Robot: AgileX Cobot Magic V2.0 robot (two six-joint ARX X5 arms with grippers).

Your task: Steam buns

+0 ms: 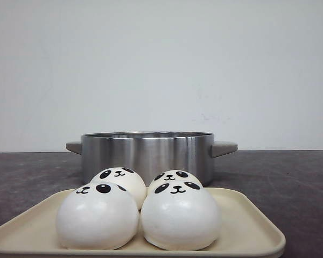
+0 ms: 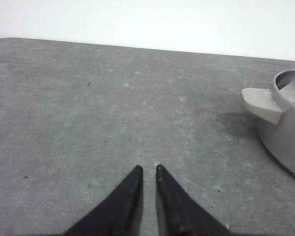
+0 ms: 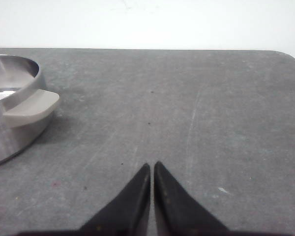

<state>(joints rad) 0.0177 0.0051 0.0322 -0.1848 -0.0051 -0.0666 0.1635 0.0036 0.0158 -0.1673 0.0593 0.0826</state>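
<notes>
Several white buns with black panda faces sit close together on a cream tray [image 1: 254, 232] at the front of the front view: one at front left [image 1: 97, 216], one at front right [image 1: 180, 217], two smaller-looking behind [image 1: 120, 178] [image 1: 175, 176]. Behind them stands a steel pot [image 1: 148, 153] with grey handles. Neither gripper shows in the front view. My left gripper [image 2: 147, 167] hovers over bare table, left of the pot [image 2: 287, 132], shut with nothing in it. My right gripper [image 3: 152, 163] is shut and empty, right of the pot [image 3: 10, 130].
The dark grey tabletop [image 1: 290, 177] runs back to a white wall. The pot's grey handles [image 2: 263, 104] [image 3: 30, 108] stick out toward each gripper. The table's far edge and rounded corners show in both wrist views.
</notes>
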